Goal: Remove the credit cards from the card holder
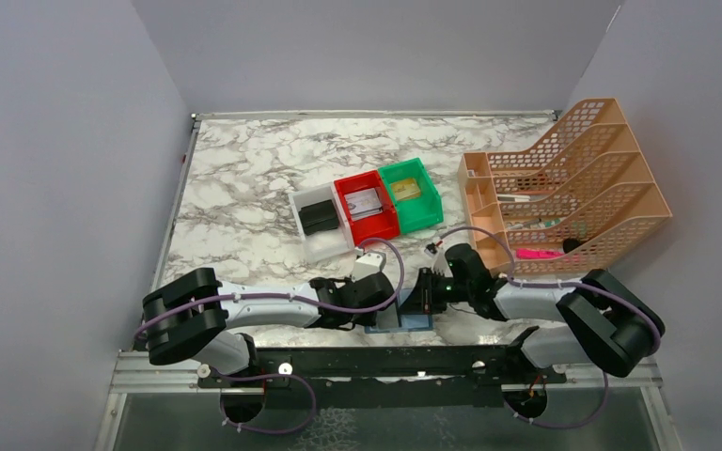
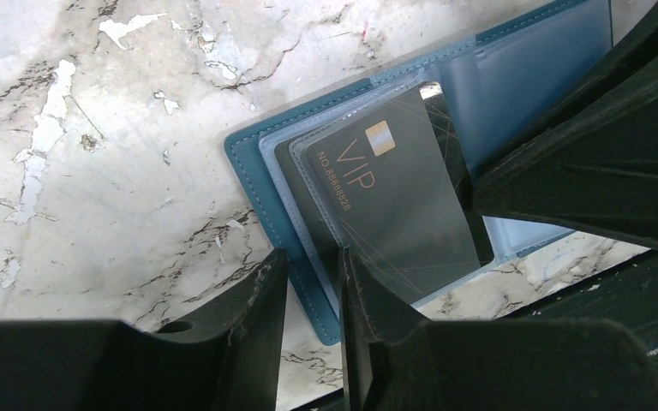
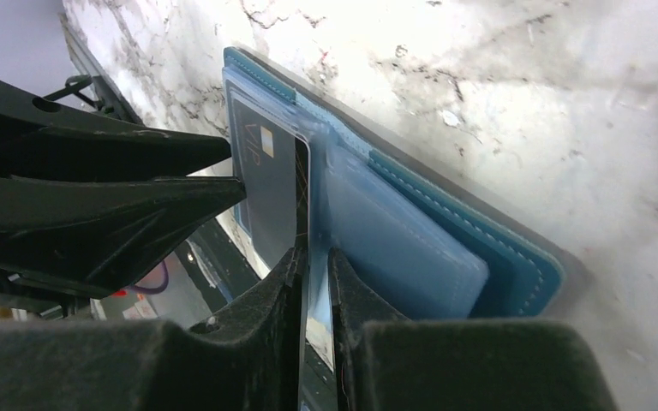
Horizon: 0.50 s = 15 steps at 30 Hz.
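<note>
I am working at the near edge of the table (image 1: 244, 188), where the holder (image 1: 400, 322) is lying open and flat between my two arms. My left pincer (image 2: 313, 291) is closing on the holder's left edge, fingers nearly together with the teal cover and a clear sleeve caught between them, as far as I can tell. My right pincer (image 3: 313, 282) is closing on the free edge of the dark card (image 3: 270, 188), which is standing partly out of its pocket (image 3: 403, 257).

I am judging the holder to be light and floppy: a thin soft cover with slick plastic sleeves, so it is likely to lift or fold if I am pulling on the card alone. That is why I am taking it by the stitched border, the firmest part, and pressing it down there.

The card (image 2: 394, 197) is looking thin, stiff and glossy. It should be sliding freely once it is moving, but a smooth face is offering my pads little grip, so I am wanting a deep bite on the exposed edge, away from the sleeve. Pulling straight along the pocket's line seems safest, since a sideways tug is likely to be jamming a corner in the sleeve.
</note>
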Each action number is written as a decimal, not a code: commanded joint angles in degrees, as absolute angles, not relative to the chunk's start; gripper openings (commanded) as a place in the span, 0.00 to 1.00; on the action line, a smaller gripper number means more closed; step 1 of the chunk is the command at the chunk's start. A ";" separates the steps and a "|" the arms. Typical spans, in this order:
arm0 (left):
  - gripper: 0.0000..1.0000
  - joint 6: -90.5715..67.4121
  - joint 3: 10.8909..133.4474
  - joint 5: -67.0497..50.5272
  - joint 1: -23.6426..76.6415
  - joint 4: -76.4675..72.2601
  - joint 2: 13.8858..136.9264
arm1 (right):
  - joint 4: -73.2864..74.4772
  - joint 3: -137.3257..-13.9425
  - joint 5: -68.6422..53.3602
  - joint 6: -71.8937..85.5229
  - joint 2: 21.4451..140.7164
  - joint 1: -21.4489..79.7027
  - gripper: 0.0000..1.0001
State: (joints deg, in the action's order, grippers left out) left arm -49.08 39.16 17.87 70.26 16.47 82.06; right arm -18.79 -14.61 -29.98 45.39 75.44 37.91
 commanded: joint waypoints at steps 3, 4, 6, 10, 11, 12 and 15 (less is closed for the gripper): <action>0.29 -48.76 36.91 18.61 70.66 21.40 84.41 | -25.30 -15.91 -33.71 44.27 82.03 37.71 0.21; 0.29 -48.77 36.91 18.63 70.66 21.44 84.42 | -25.97 -15.91 -34.14 44.37 82.72 37.71 0.21; 0.28 -48.78 36.91 18.60 70.66 21.36 84.49 | -26.83 -15.64 -34.40 44.58 83.21 37.71 0.20; 0.28 -48.78 36.91 18.87 70.68 21.34 84.59 | -26.67 -14.92 -33.32 44.78 81.99 37.70 0.04; 0.28 -48.77 36.87 18.95 70.67 21.38 84.63 | -25.93 -14.86 -32.88 44.81 81.17 37.70 0.01; 0.27 -48.78 36.84 19.05 70.66 21.41 84.64 | -24.68 -14.85 -31.86 44.43 79.97 37.71 0.01; 0.27 -49.03 36.44 19.22 70.66 21.42 84.86 | -19.86 -14.89 -28.51 42.69 75.94 37.43 0.01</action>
State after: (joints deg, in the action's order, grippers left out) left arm -49.08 39.16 18.02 70.28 16.53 82.06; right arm -24.49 -15.46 -33.08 45.21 80.18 37.76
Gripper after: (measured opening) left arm 0.279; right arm 0.016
